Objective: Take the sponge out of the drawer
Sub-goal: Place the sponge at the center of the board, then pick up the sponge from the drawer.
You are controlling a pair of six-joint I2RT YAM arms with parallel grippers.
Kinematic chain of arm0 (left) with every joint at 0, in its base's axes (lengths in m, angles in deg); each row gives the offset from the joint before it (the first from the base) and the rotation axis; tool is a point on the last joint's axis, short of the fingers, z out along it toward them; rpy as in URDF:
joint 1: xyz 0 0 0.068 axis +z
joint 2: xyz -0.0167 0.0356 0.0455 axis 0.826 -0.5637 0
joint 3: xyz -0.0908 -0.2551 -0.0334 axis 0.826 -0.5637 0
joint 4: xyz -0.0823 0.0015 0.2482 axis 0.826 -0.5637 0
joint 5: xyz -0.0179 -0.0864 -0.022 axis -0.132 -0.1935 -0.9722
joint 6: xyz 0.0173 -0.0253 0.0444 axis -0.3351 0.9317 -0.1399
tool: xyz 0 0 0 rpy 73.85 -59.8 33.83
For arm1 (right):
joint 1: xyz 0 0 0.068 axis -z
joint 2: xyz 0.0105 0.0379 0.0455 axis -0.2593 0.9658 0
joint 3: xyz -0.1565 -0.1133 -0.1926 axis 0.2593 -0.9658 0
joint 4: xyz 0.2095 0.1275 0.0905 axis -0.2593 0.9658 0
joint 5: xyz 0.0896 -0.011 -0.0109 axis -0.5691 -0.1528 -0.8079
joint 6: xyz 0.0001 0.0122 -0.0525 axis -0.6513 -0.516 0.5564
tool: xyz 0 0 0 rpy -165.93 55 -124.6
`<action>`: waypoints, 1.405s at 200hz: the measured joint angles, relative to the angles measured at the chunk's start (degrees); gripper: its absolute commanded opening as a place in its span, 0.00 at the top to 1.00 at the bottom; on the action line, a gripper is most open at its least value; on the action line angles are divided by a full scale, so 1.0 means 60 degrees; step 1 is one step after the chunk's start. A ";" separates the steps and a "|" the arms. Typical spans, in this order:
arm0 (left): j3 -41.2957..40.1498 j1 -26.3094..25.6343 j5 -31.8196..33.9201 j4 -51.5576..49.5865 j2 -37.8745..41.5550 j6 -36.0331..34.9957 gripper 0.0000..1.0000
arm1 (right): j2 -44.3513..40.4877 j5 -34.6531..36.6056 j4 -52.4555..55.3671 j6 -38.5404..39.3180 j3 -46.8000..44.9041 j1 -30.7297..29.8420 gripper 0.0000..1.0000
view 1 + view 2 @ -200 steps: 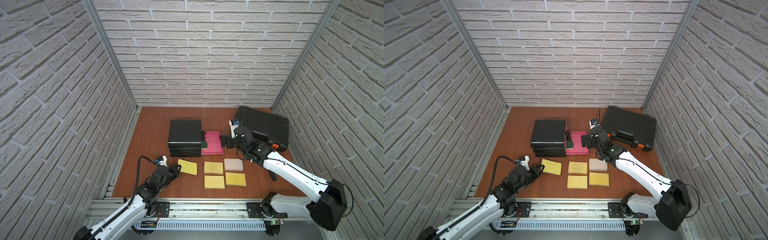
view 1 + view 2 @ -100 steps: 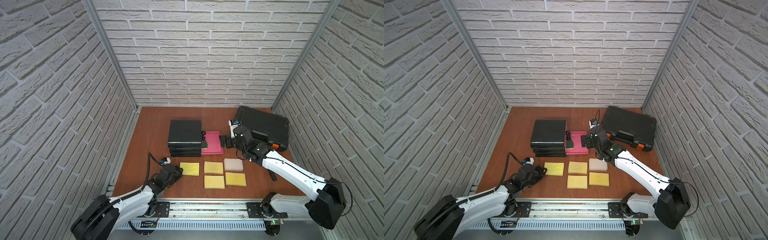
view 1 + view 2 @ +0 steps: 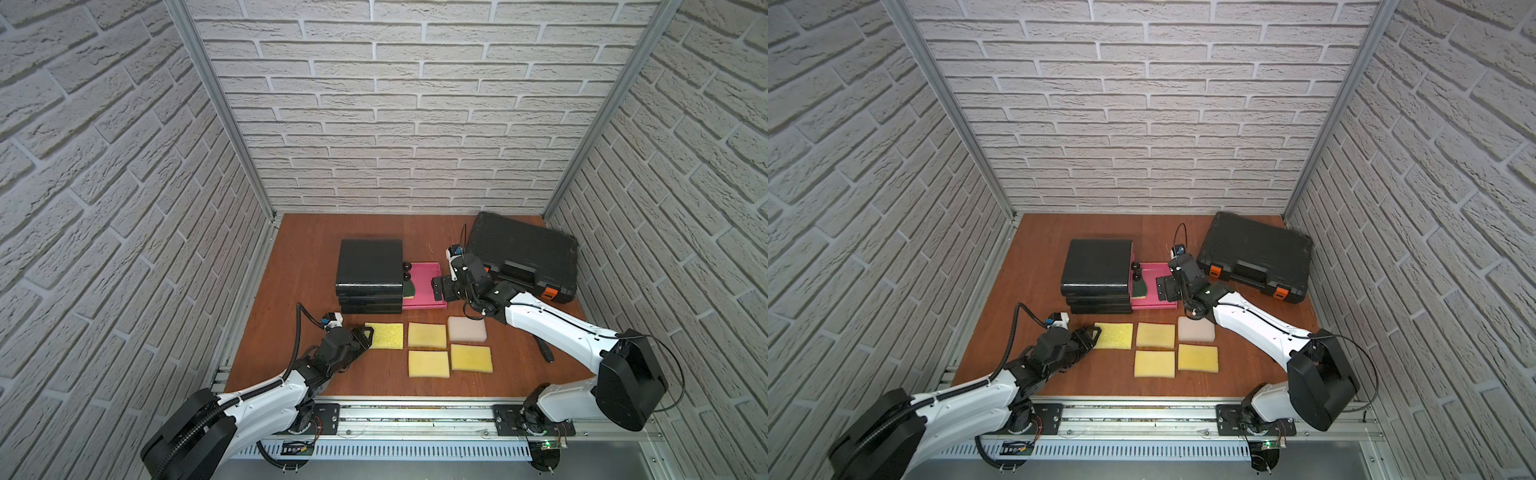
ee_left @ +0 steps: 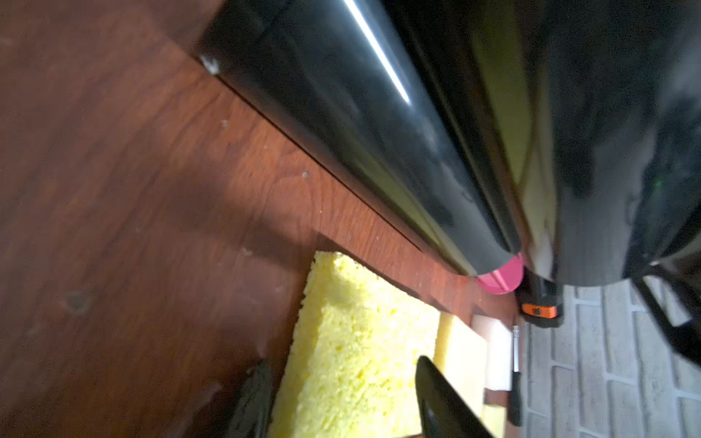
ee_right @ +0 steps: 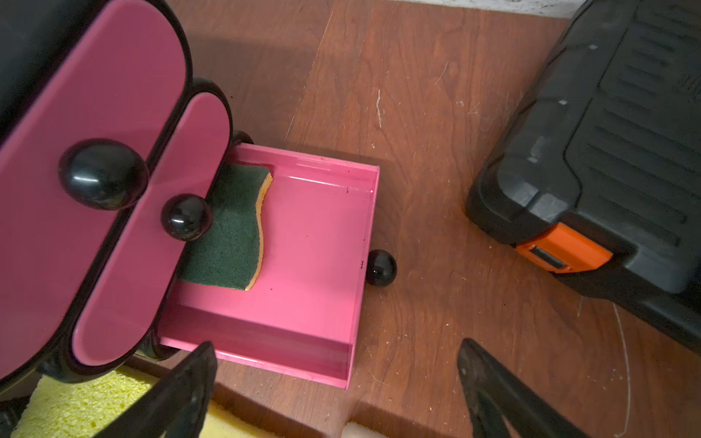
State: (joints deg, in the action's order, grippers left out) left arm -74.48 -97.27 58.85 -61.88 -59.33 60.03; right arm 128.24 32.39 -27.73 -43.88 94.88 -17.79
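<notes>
fingers (image 4: 436, 394) of the left gripper (image 3: 366, 333) stand wide apart, one on each side of the yellow sponge's (image 3: 388, 336) near edge. that sponge lies flat on the table (image 3: 307, 257), with nothing squeezing it. four more sponges (image 3: 429, 363) lie beside it.

further back, the right gripper (image 5: 337, 345) hangs by the front of the pulled-out pink drawer (image 5: 311, 246). its jaws are spread and empty, and the knob (image 5: 380, 268) is near them. the green sponge (image 5: 227, 231) lies flat in the drawer at the inner end, partly tucked under the upper front (image 5: 125, 265). to the left of the drawer sits the black cabinet (image 3: 370, 266), with the case (image 3: 523, 253) off to the right by the wall.

the drawer is open, so the step in hand looks like the reach for the green sponge. next, the right gripper would need to go inward and down, clear of the upper knobs (image 5: 186, 217). it would then close across the sponge's exposed edge. the overhang leaves little room, so a low, slanted approach seems wise.
</notes>
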 measured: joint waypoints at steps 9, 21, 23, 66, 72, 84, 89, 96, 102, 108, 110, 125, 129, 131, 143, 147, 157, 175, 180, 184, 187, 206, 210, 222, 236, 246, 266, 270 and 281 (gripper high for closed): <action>0.0091 -0.0022 0.0036 -0.0102 0.0215 0.0029 0.02 | 0.0204 -0.0200 -0.0051 -0.0015 0.0018 0.0000 0.11; 0.0142 -0.0036 0.0120 -0.0382 0.0532 0.0015 0.02 | 0.0586 -0.0535 -0.0124 -0.0018 0.0095 0.0007 0.12; 0.0146 -0.0036 0.0131 -0.0430 0.0583 0.0015 0.02 | 0.0641 -0.0572 -0.0138 -0.0022 0.0106 0.0007 0.12; 0.0270 -0.0040 0.0463 -0.2262 0.2499 -0.0208 0.02 | 0.2098 -0.1701 -0.0641 -0.0073 0.0517 0.0007 0.17; 0.0339 -0.0040 0.0517 -0.2532 0.2827 -0.0280 0.02 | 0.2273 -0.1851 -0.0725 -0.0091 0.0568 0.0007 0.18; 0.0514 -0.0040 0.0612 -0.3020 0.3413 -0.0426 0.02 | 0.2601 -0.2157 -0.0911 -0.0120 0.0685 0.0007 0.20; 0.0583 -0.0040 0.0656 -0.3191 0.3632 -0.0481 0.02 | 0.2750 -0.2277 -0.1005 -0.0146 0.0743 0.0007 0.20; 0.0659 -0.0040 0.0710 -0.3406 0.3927 -0.0561 0.02 | 0.2936 -0.2419 -0.1086 -0.0197 0.0823 0.0004 0.21; 0.0729 -0.0040 0.0754 -0.3599 0.4175 -0.0634 0.02 | 0.3100 -0.2539 -0.1180 -0.0237 0.0900 0.0004 0.22; 0.0769 -0.0040 0.0790 -0.3734 0.4415 -0.0699 0.02 | 0.3249 -0.2637 -0.1235 -0.0255 0.0987 0.0004 0.23; 0.0783 -0.0040 0.0801 -0.3763 0.4470 -0.0707 0.02 | 0.3304 -0.2677 -0.1268 -0.0266 0.1024 0.0004 0.23; 0.0863 -0.0040 0.0871 -0.4087 0.4823 -0.0838 0.02 | 0.3705 -0.2889 -0.1388 -0.0350 0.1275 0.0004 0.26; 0.0871 -0.0040 0.0892 -0.4164 0.4881 -0.0863 0.02 | 0.3799 -0.2925 -0.1417 -0.0401 0.1351 0.0004 0.26; 0.0871 -0.0040 0.0900 -0.4200 0.4911 -0.0878 0.02 | 0.3861 -0.2954 -0.1435 -0.0408 0.1392 0.0004 0.26; 0.0874 -0.0044 0.0936 -0.4393 0.5002 -0.0951 0.02 | 0.4171 -0.3053 -0.1504 -0.0488 0.1632 0.0004 0.28; 0.0882 -0.0044 0.0947 -0.4470 0.5016 -0.0973 0.02 | 0.4273 -0.3089 -0.1515 -0.0514 0.1723 0.0004 0.29; 0.0903 -0.0044 0.0962 -0.4630 0.5020 -0.1056 0.02 | 0.4532 -0.3155 -0.1555 -0.0594 0.1931 0.0004 0.31; 0.0958 -0.0055 0.0958 -0.4790 0.5023 -0.1206 0.02 | 0.4962 -0.3253 -0.1650 -0.0747 0.2233 -0.0004 0.44; 0.0998 -0.0058 0.0958 -0.4830 0.5023 -0.1264 0.02 | 0.5067 -0.3279 -0.1679 -0.0772 0.2284 -0.0004 0.52; 0.1035 -0.0066 0.0958 -0.4860 0.5023 -0.1304 0.02 | 0.5125 -0.3286 -0.1716 -0.0780 0.2317 -0.0004 0.59; 0.1071 -0.0073 0.0958 -0.4870 0.5027 -0.1337 0.02 | 0.5151 -0.3340 -0.1756 -0.0849 0.2335 -0.0004 0.64; 0.1300 -0.0091 0.0958 -0.5049 0.5067 -0.1552 0.02 | 0.5242 -0.3362 -0.1730 -0.0951 0.2459 -0.0011 0.86; 0.1370 -0.0091 0.0965 -0.5118 0.5071 -0.1588 0.02 | 0.5264 -0.3333 -0.1712 -0.1020 0.2495 -0.0011 0.89; 0.1610 -0.0095 0.0984 -0.5380 0.5082 -0.1752 0.02 | 0.5293 -0.3289 -0.1752 -0.1078 0.2528 -0.0011 0.97; 0.2022 -0.0095 0.1053 -0.5836 0.5155 -0.2000 0.02 | 0.5271 -0.3177 -0.1741 -0.1115 0.2528 -0.0015 0.97; 0.2339 -0.0095 0.1126 -0.6153 0.5227 -0.2189 0.02 | 0.5206 -0.3005 -0.1643 -0.1122 0.2517 -0.0025 0.97; 0.3053 -0.0091 0.1268 -0.6677 0.5337 -0.2601 0.02 | 0.4849 -0.2535 -0.1344 -0.1053 0.2353 -0.0029 0.97; 0.3166 -0.0091 0.1286 -0.6757 0.5340 -0.2648 0.02 | 0.4725 -0.2419 -0.1242 -0.1024 0.2302 -0.0029 0.97; 0.3493 -0.0091 0.1337 -0.6958 0.5322 -0.2881 0.02 | 0.4313 -0.2065 -0.0889 -0.0922 0.2167 -0.0025 0.97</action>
State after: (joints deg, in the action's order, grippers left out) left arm -53.52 -97.81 66.87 -103.63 -27.39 42.74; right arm 154.12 19.99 -33.07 -49.41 107.88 -17.94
